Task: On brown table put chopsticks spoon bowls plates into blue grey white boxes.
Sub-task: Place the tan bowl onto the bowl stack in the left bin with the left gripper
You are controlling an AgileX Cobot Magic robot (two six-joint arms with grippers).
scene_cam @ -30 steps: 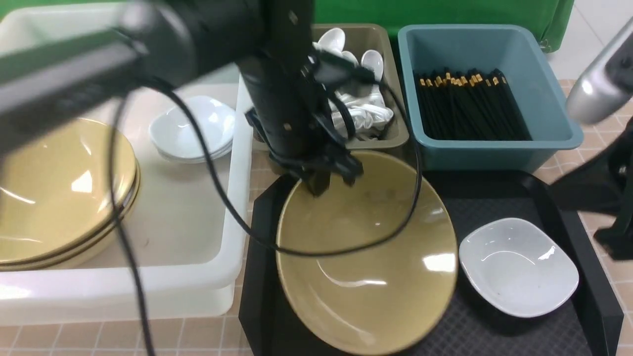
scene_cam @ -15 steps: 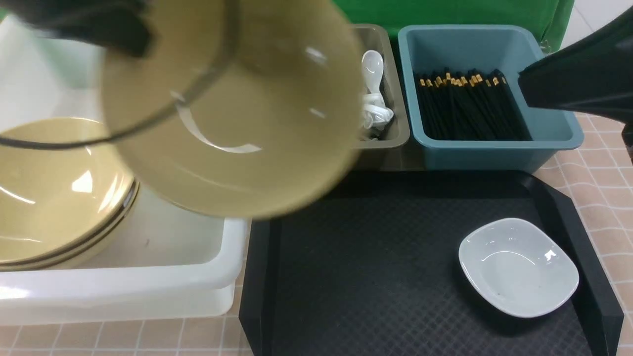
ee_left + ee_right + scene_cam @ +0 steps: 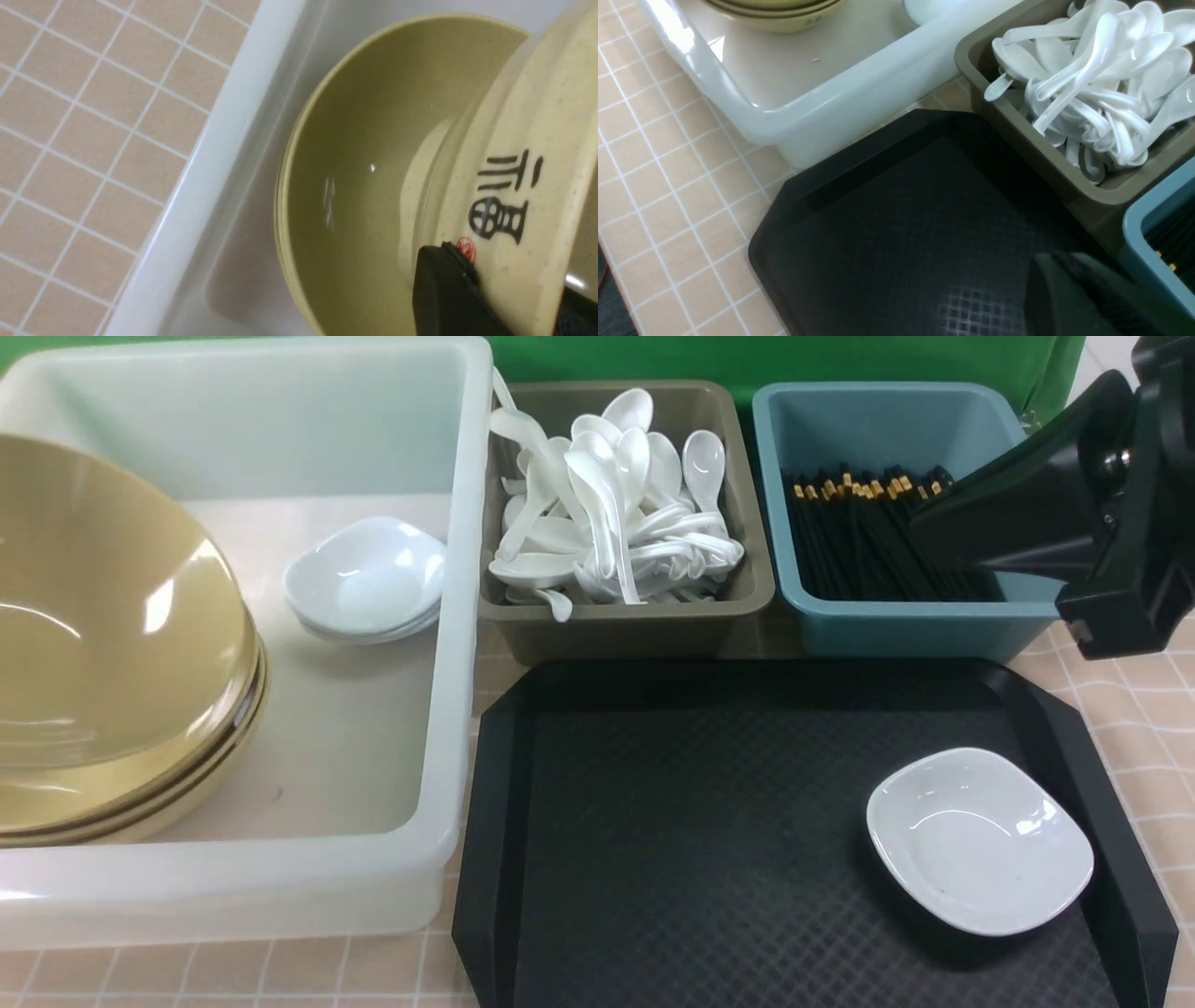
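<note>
Brown table (image 3: 1150, 733), bowl (image 3: 93, 607) tilted rightward over stacked bowls (image 3: 149, 795)

Bright overhead light, glare on bowls (image 3: 93, 616)

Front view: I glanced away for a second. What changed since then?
The left claw carried the yellow bowl off the black tray, leftward, and holds it tilted over the stacked bowls in the white tub. The tray's white dish, spoons and chopsticks stayed put.
</note>
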